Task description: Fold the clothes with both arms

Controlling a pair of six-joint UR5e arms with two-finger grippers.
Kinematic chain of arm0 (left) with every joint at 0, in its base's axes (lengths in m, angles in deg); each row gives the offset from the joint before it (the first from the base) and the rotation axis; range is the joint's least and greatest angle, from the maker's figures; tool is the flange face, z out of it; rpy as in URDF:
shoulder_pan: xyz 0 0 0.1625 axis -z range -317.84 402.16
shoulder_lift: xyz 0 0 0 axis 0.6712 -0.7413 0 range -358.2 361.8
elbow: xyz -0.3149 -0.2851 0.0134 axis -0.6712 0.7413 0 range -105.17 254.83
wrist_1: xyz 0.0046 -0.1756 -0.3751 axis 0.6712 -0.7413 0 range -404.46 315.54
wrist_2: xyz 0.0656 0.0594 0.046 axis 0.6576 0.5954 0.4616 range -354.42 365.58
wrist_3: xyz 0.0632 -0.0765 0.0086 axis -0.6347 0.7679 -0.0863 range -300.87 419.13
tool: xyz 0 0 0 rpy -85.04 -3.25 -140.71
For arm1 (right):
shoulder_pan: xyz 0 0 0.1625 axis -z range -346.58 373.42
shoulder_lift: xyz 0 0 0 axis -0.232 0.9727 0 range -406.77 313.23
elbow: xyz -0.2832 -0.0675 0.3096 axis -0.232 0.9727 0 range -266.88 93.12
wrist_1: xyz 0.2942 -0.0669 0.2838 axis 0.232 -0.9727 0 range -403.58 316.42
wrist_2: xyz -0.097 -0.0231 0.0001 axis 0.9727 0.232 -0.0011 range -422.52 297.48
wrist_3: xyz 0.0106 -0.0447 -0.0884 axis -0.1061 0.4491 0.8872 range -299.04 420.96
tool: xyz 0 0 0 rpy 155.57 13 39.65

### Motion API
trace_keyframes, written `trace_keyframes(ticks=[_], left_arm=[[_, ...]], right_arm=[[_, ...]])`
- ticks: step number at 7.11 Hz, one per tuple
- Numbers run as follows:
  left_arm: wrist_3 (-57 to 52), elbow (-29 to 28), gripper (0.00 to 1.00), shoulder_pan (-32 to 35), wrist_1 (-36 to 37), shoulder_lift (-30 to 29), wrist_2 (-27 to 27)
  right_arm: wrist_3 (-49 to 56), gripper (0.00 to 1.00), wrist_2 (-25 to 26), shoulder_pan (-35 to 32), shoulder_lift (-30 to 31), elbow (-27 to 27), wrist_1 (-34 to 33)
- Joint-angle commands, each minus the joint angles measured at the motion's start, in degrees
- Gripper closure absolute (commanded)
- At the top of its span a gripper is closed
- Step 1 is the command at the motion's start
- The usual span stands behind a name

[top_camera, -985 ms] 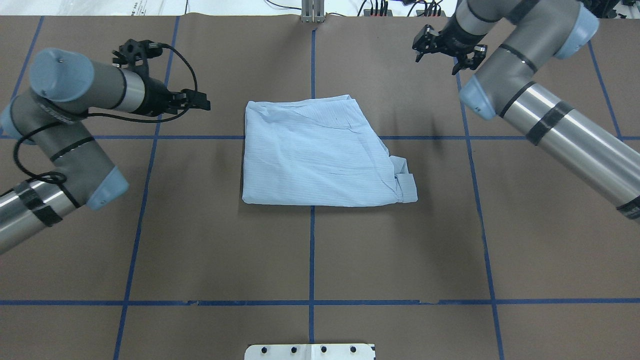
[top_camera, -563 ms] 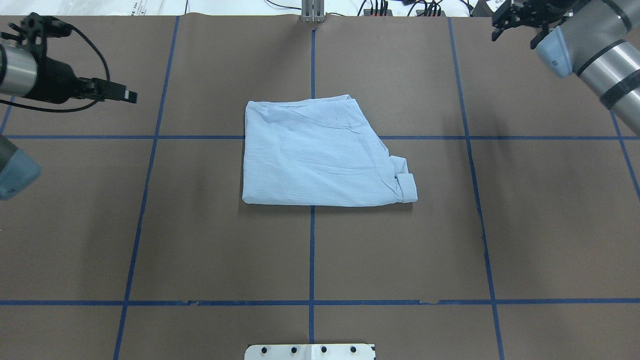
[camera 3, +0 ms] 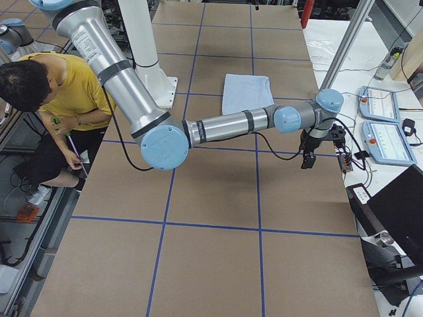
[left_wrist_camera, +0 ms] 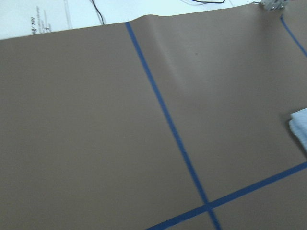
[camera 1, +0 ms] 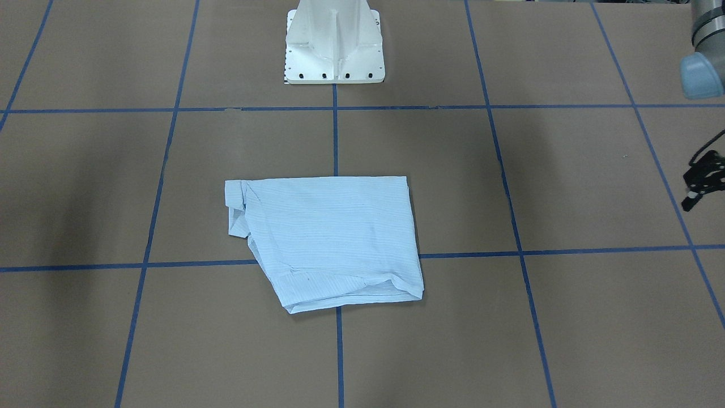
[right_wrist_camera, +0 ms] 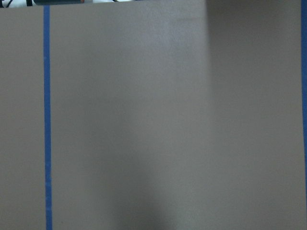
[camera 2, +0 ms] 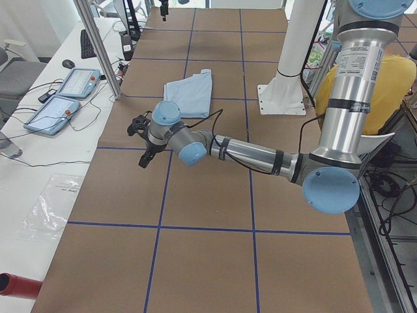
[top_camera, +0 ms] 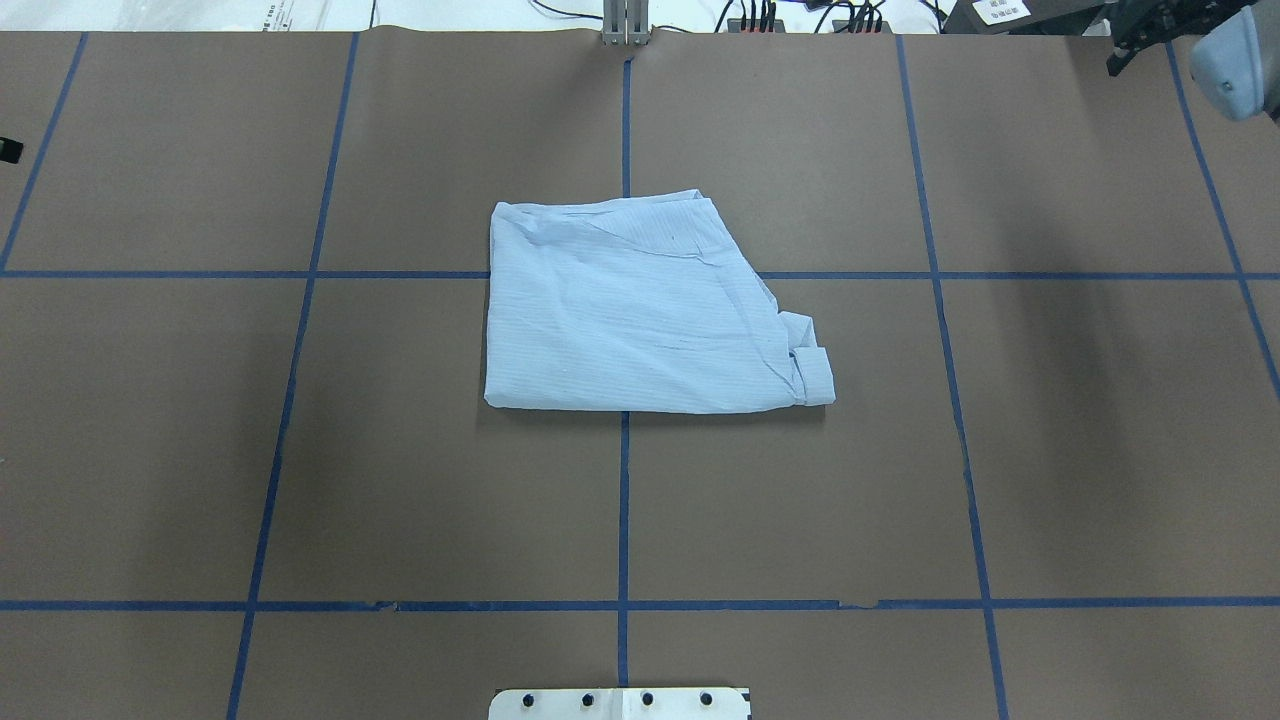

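overhead: behind the robot, high, looking forward and down on the table (top_camera: pixel 400 480) | front: opposite side, facing the base (camera 1: pixel 334 45) | sides: table ends, looking along it | wrists: close over the table | shared — shirt (top_camera: pixel 640 310), all four fixed views
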Motion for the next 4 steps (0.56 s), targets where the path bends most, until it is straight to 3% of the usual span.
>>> trace_keyframes(ticks=[1, 4], left_arm=[[-6.67, -1.61, 0.0, 2.0, 5.11, 0.14, 1.99], [-6.31, -1.98, 0.0, 2.35, 4.94, 0.75, -5.03]], right_arm=[[2.92, 0.0, -3.48, -0.26, 3.85, -4.04, -2.19], [5.55, 0.0, -2.88, 0.1, 4.03, -5.0, -2.65]])
